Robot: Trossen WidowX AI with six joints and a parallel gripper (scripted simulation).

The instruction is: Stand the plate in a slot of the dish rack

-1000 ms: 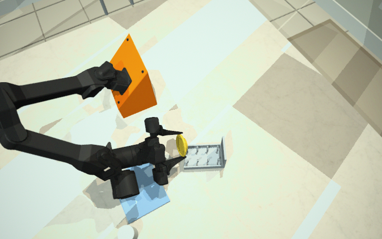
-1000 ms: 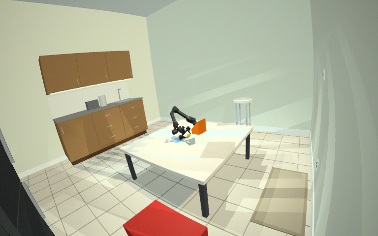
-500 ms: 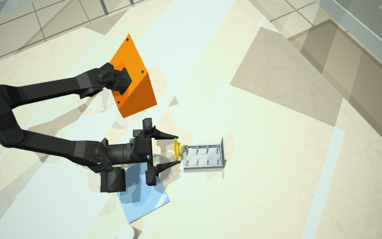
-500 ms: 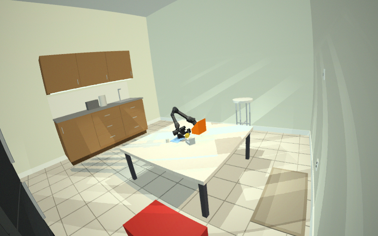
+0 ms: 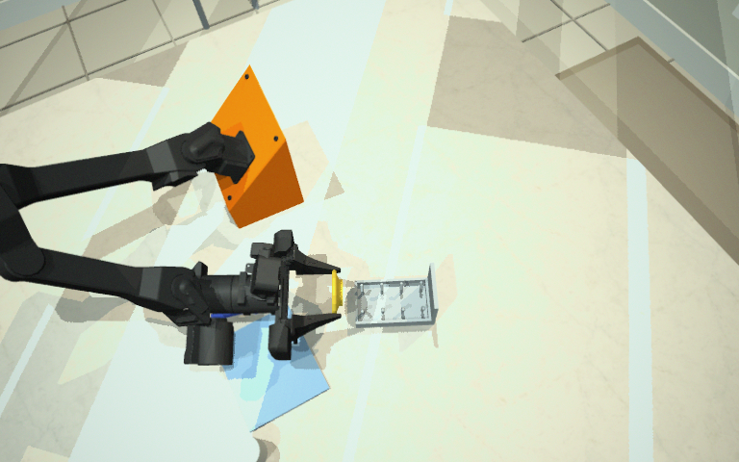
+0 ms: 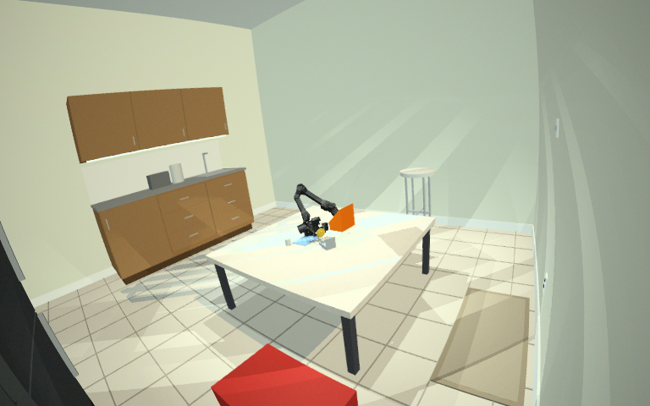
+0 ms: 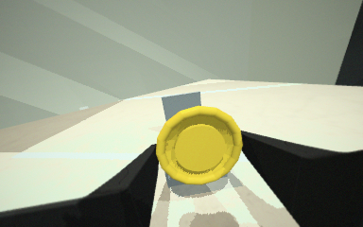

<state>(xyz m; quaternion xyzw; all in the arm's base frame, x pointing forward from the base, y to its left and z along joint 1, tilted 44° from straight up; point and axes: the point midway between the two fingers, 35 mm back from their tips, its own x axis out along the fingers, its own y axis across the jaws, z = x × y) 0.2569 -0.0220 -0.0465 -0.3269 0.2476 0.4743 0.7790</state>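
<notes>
The yellow plate [image 5: 337,291] [image 6: 320,233] [image 7: 200,148] is held upright, its round face toward the wrist camera. My gripper [image 5: 339,293] [image 7: 197,142] is shut on the plate, one finger at each side of its rim, and points level toward the rack. The grey dish rack [image 5: 394,324] [image 6: 328,243] stands just beyond the plate, with two rows of short pegs and a tall wall at its far end. In the wrist view the plate hides most of the rack; its end wall [image 7: 181,104] shows above the plate. The plate's height over the table is hard to tell.
A light blue mat [image 5: 299,381] [image 6: 302,241] lies below and beside the gripper. A blue item [image 5: 222,315] shows partly under the arm. A large orange block [image 5: 250,119] [image 6: 342,218] stands at the arm's other side. A small white cylinder [image 6: 288,242] stands near the mat.
</notes>
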